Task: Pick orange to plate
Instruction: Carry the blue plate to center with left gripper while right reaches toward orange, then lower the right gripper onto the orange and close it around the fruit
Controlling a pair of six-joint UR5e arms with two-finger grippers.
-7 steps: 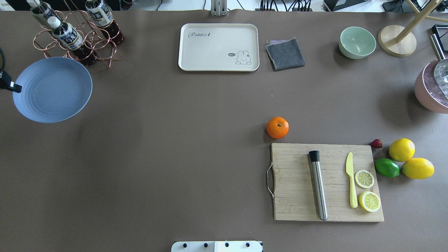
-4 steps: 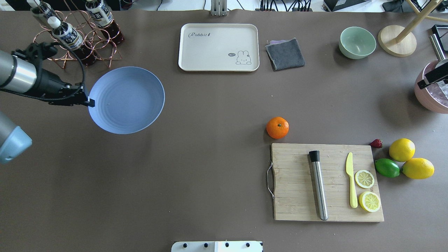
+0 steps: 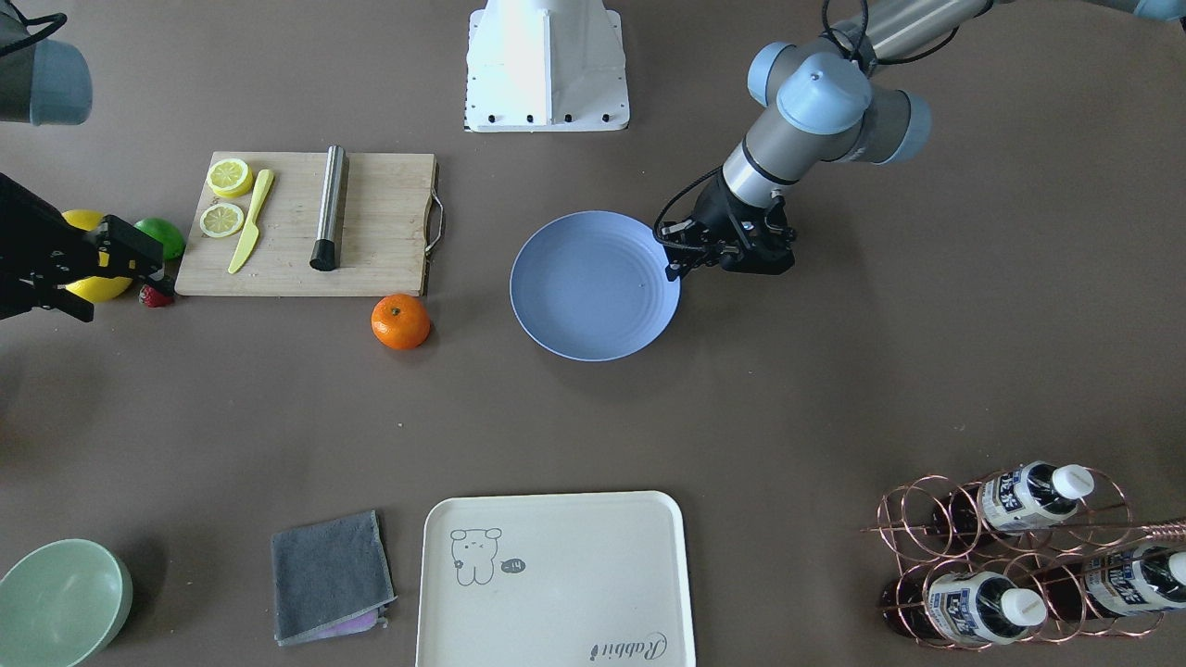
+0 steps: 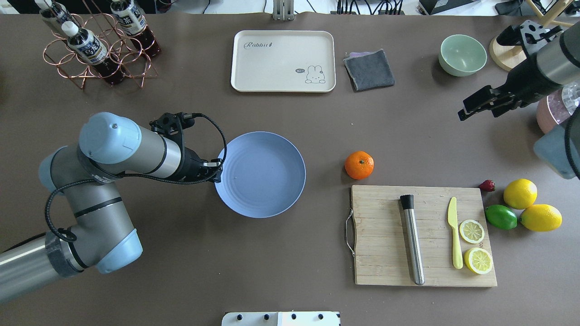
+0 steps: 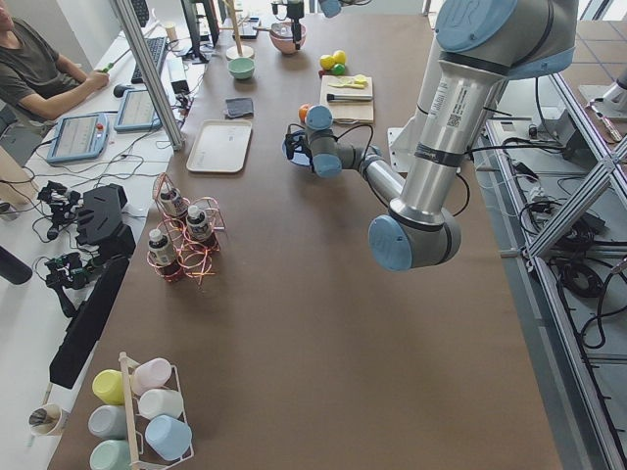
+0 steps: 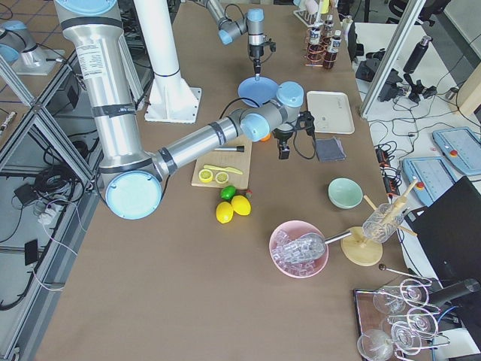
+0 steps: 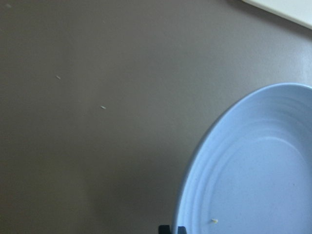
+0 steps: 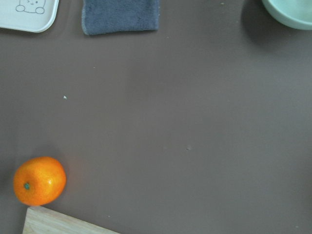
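The orange (image 4: 359, 165) sits on the brown table just beyond the cutting board's far left corner; it also shows as the orange (image 3: 400, 321) and orange (image 8: 39, 180). The light-blue plate (image 4: 267, 181) lies level at mid-table, a short way left of the orange, empty; whether it touches the table I cannot tell. My left gripper (image 4: 218, 170) is shut on the plate's left rim, seen again at the plate (image 3: 594, 285) with the left gripper (image 3: 674, 269). My right gripper (image 4: 476, 108) hovers open, far right of the orange, holding nothing.
A wooden cutting board (image 4: 385, 235) carries a steel muddler, a yellow knife and two lemon slices. Two lemons, a lime (image 4: 500, 217) and a strawberry lie to its right. A cream tray (image 4: 283, 61), grey cloth, green bowl (image 4: 462, 55) and bottle rack (image 4: 95, 45) line the far edge.
My left arm has carried the plate from the far left to mid-table, toward the orange. My right arm has come in from the right edge. The orange has not moved.
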